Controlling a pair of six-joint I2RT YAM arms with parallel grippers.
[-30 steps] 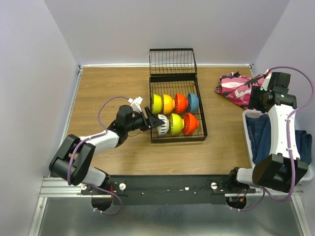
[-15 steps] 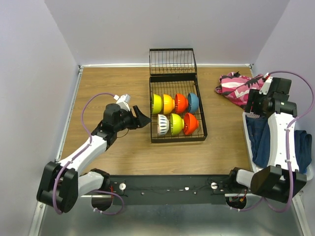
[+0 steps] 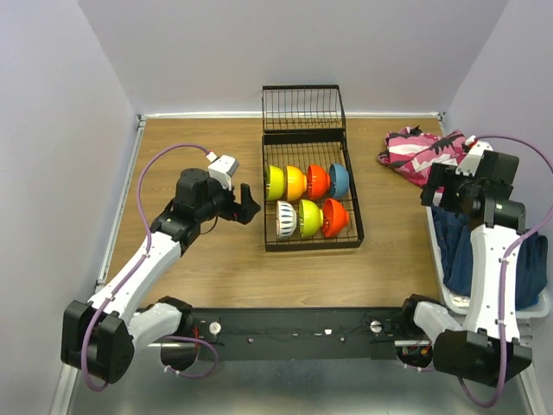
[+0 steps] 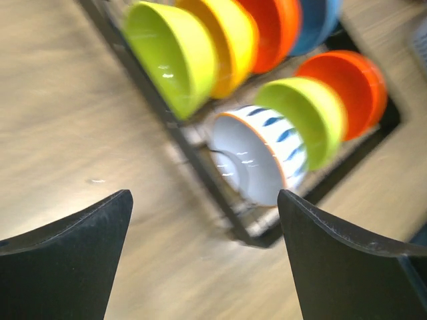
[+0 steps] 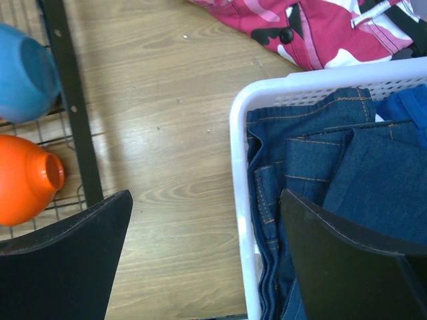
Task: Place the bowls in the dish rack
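Observation:
The black wire dish rack (image 3: 356, 226) stands at the table's middle with several bowls on edge in two rows. The back row holds a lime green bowl (image 3: 274, 182), a yellow-orange bowl (image 3: 295, 182), a red-orange bowl (image 3: 318, 181) and a blue bowl (image 3: 339, 180). The front row holds a white blue-patterned bowl (image 3: 286, 220), a lime green bowl (image 3: 309, 218) and a red-orange bowl (image 3: 334, 217). My left gripper (image 3: 248, 207) is open and empty, left of the rack; the white bowl (image 4: 257, 157) shows in its wrist view. My right gripper (image 3: 434, 195) is open and empty above the white laundry basket's rim (image 5: 241, 200).
A white laundry basket (image 3: 436, 226) of blue jeans (image 5: 333, 193) stands at the right edge. A pink camouflage garment (image 3: 416, 151) lies at the back right. The rack's taller wire basket section (image 3: 302, 108) is at its far end.
My left gripper has drawn back leftward from the white bowl, which stays in the rack. My right arm has shifted slightly toward the table's near side.

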